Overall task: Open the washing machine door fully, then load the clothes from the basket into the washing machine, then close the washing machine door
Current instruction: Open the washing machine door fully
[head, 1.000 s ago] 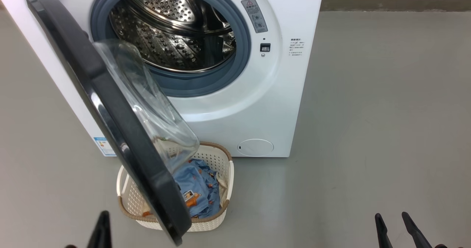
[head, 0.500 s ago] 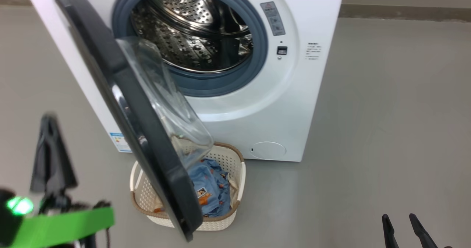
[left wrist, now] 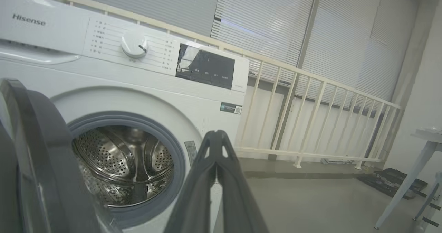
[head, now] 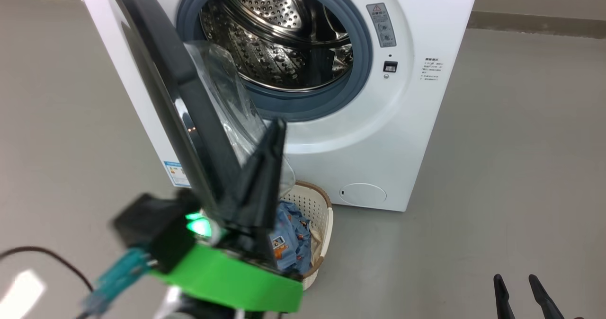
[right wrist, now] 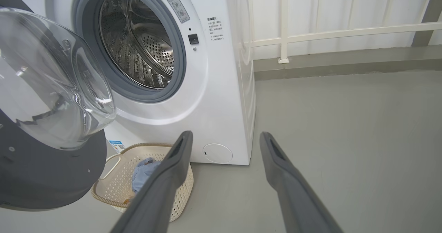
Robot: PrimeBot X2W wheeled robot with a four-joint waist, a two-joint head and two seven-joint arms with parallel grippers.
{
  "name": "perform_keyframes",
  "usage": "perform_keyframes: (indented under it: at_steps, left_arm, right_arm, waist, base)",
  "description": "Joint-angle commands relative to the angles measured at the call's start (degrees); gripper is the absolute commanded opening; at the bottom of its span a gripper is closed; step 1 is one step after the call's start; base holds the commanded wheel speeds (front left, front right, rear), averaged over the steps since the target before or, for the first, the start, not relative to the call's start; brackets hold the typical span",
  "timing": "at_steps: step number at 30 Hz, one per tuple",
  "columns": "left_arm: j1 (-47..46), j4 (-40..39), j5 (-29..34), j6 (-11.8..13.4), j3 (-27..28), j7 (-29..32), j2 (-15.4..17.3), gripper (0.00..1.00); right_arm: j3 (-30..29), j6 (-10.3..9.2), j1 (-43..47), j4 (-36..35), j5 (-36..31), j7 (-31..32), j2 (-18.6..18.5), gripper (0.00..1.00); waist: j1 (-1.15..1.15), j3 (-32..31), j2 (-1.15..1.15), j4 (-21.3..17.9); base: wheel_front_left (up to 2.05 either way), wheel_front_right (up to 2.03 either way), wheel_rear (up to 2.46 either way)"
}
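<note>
The white washing machine (head: 426,134) stands with its steel drum (head: 284,39) exposed. Its black door (head: 161,73) is swung partway out, seen edge-on, with the clear glass bowl (head: 227,96) facing the opening. Below the door's lower end sits the cream basket (head: 321,208) holding the blue printed clothes (head: 291,238). My left gripper (head: 278,127) is shut and empty, raised on the door's inner side, its fingers overlapping the bowl. In the left wrist view the left gripper (left wrist: 215,136) points at the machine front, with the door (left wrist: 38,150) well to its left. My right gripper (right wrist: 224,138) hangs open and low, with the basket (right wrist: 114,188) off to the left.
Grey floor (head: 521,167) stretches to the right of the machine. A cream railing (left wrist: 310,115) and window blinds run behind it. A pale table leg (left wrist: 411,177) stands at the far right of the left wrist view. A black cable (head: 42,252) loops from my left gripper.
The head camera has shifted, sliding the machine rightwards in view. My left arm has risen from the lower left corner and swung in front of the door's lower part. The right gripper holds still.
</note>
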Motion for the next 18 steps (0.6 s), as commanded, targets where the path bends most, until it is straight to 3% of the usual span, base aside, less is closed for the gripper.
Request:
perform_keyframes:
  at_steps: [1,4,7,18]
  left_arm:
    - [-0.27,1.08,-1.63,1.76,-0.22,-0.68,0.54,0.0]
    - [1.94,5.45,-4.35,4.1,-3.6,-2.68,0.54,0.0]
    - [4.41,10.38,-5.09,4.82,-5.87,-3.77,0.53,0.0]
    - [9.05,18.22,-9.26,3.98,-8.67,-5.39,0.56,0.0]
  right_arm:
    - [1.09,0.14,-1.38,-1.56,0.45,-0.69,-0.58,1.0]
    - [0.93,0.14,-1.33,-1.32,0.67,-0.69,-0.48,1.0]
    - [0.63,0.14,-1.24,-0.89,0.82,-0.69,-0.42,1.0]
    - [0.13,0.14,-1.21,0.06,1.2,-0.69,-0.35,1.0]
  waist:
    - [0.0,0.23,0.0,0.0]
    - [0.0,0.31,0.0,0.15]
    - [0.0,0.42,0.0,0.45]
    - [0.0,1.15,0.0,2.99]
  base:
    - [0.0,0.0,0.0]
    - [0.0,0.0,0.0]
    - [0.0,0.0,0.0]
    - [0.0,0.0,0.0]
